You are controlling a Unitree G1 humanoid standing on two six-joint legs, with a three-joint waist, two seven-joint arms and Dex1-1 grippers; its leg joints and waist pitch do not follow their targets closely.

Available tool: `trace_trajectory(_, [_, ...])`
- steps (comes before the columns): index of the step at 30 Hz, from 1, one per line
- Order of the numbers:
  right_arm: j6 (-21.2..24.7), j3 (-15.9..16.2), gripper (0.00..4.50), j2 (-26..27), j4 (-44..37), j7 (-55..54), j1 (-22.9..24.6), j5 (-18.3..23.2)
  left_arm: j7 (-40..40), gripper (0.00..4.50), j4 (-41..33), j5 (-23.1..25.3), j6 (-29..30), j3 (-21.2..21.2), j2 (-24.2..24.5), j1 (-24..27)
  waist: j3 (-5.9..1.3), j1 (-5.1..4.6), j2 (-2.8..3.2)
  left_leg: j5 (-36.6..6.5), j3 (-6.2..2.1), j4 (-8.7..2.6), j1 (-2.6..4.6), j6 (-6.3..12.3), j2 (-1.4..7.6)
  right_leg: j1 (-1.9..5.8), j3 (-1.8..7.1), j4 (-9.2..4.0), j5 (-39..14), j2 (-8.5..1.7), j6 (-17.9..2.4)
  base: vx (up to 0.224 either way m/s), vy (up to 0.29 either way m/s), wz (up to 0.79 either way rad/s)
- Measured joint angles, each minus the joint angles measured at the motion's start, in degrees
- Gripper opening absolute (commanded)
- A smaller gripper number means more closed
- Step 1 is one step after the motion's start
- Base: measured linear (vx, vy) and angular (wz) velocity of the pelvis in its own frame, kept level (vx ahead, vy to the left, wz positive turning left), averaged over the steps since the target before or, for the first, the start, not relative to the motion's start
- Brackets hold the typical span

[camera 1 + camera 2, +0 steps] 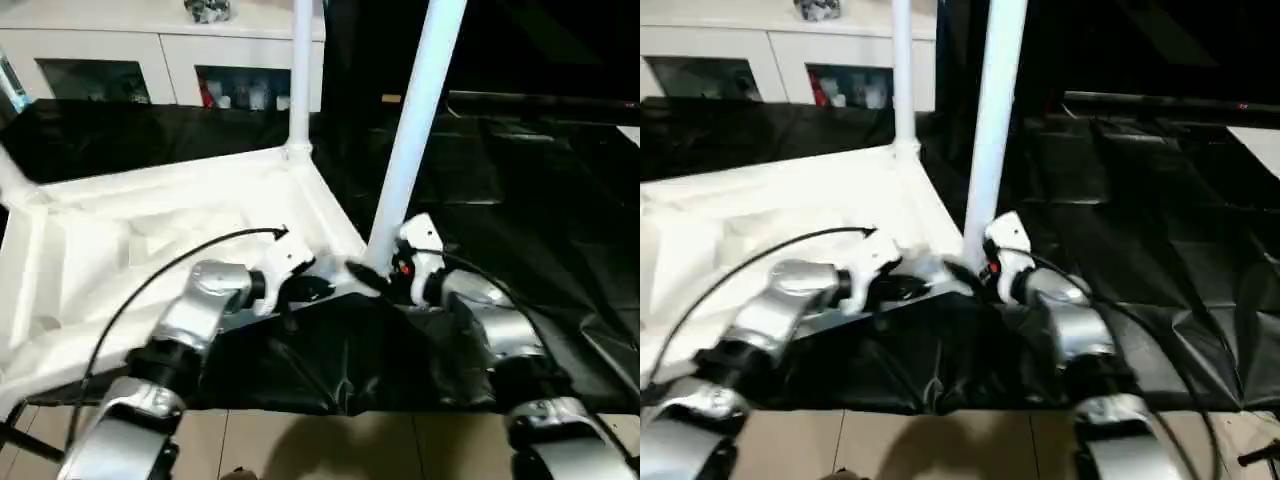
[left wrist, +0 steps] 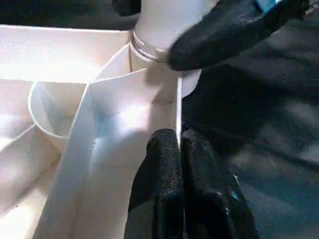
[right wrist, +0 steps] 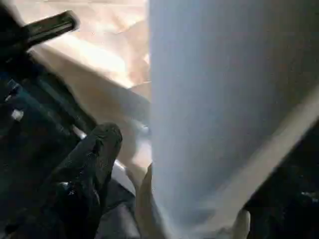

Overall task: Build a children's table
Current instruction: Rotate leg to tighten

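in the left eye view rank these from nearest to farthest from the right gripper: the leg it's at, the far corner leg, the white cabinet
1. The near leg, standing in the tabletop's near corner, right at the right gripper.
2. The far corner leg, upright farther back along the tabletop's edge.
3. The white cabinet, behind the table at the back.

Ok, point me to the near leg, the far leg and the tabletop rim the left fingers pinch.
near leg [image 1: 415, 130]: left eye view, mid shaft.
far leg [image 1: 299, 70]: left eye view, shaft above its socket.
tabletop rim [image 2: 178, 107]: left wrist view, thin edge above the fingers.
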Motion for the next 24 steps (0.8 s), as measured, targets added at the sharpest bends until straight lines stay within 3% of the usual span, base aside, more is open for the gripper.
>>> trace_trajectory(4, [0.0,2.5,3.66,-4.0,-2.0,9.6,0.8,1.3,-5.1,0.0,-1.3,-1.2,-0.8,-0.8,2.3,0.8,0.02,0.57,-0.03,0.0,0.0,0.08,-0.18,0.08,0.01,-0.08,-0.04,-0.04,0.0,0.0,0.0,0.0,0.0,0.0])
trace_trajectory(5, [0.3,2.9,3.41,-4.7,-2.4,11.7,0.8,1.6,-6.4,0.0,-1.3,-1.5,-0.9,-1.0,2.7,0.8,0.03,0.69,-0.03,-0.1,0.0,0.1,-0.22,0.09,0.01,-0.11,-0.03,-0.05,0.0,0.0,0.0,0.0,0.0,0.0])
trace_trajectory(10, [1.8,4.7,3.02,-7.5,-4.4,19.0,1.3,2.5,-11.3,0.0,-1.7,-2.6,-1.5,-2.1,4.5,0.9,0.12,1.49,-0.2,-0.1,0.0,0.24,-0.3,0.15,0.03,-0.15,-0.03,-0.02,0.0,-0.01,0.0,0.0,0.0,0.0])
trace_trajectory(19, [1.4,5.6,2.25,-8.5,-5.1,20.6,1.3,2.3,-13.4,0.0,-1.7,-3.1,-1.8,-2.6,5.3,1.0,0.15,1.64,-0.24,-0.1,0.01,0.28,-0.32,0.18,0.03,-0.16,-0.04,0.0,0.0,-0.01,0.0,0.0,0.0,0.0])
trace_trajectory(24, [0.9,5.6,2.08,-8.5,-6.0,20.6,1.7,2.1,-13.5,0.0,-1.7,-3.3,-1.8,-2.6,5.4,1.0,0.15,1.63,-0.23,-0.1,0.0,0.31,-0.32,0.18,0.04,-0.16,-0.04,0.04,0.0,-0.01,0.0,0.0,0.0,0.0])
